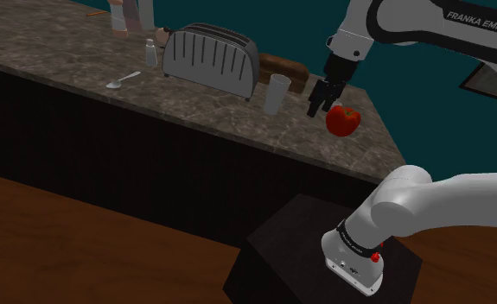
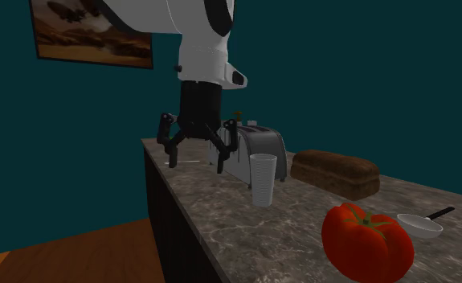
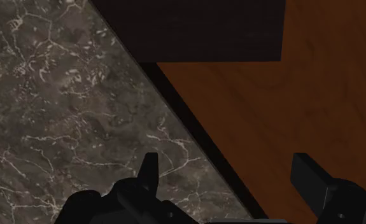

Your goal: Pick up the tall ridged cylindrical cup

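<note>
The tall ridged cup (image 1: 277, 93) is pale grey-white and stands upright on the marble counter (image 1: 82, 52), just in front of the toaster's end. In the second exterior view the cup (image 2: 263, 179) sits to the right of my gripper (image 2: 197, 157). My black gripper (image 1: 320, 102) hangs open above the counter, between the cup and a red tomato (image 1: 343, 121), touching neither. In the wrist view the gripper (image 3: 229, 175) has its fingers wide apart over the counter's front edge (image 3: 175, 121), with nothing between them.
A silver toaster (image 1: 212, 59) and a brown bread loaf (image 2: 335, 173) stand behind the cup. A shaker (image 1: 151, 53) and a spoon (image 1: 123, 81) lie further along. A small white pan (image 2: 420, 225) sits by the tomato (image 2: 367, 241). Wooden floor (image 3: 270, 114) lies below the counter.
</note>
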`<move>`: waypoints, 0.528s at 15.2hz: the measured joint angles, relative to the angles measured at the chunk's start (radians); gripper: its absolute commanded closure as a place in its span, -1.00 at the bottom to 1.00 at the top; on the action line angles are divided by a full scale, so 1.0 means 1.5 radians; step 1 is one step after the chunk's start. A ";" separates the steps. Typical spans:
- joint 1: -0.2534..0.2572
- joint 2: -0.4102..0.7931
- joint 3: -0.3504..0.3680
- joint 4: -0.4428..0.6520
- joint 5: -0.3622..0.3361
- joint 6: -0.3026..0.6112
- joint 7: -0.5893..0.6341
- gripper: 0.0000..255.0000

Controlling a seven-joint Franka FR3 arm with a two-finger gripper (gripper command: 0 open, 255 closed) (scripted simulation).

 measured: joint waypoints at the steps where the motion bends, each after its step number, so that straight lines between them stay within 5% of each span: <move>1: 0.000 0.000 0.000 0.000 0.000 0.000 0.000 -1.00; 8: -0.013 0.130 -0.016 0.064 -0.039 0.083 -0.032 -1.00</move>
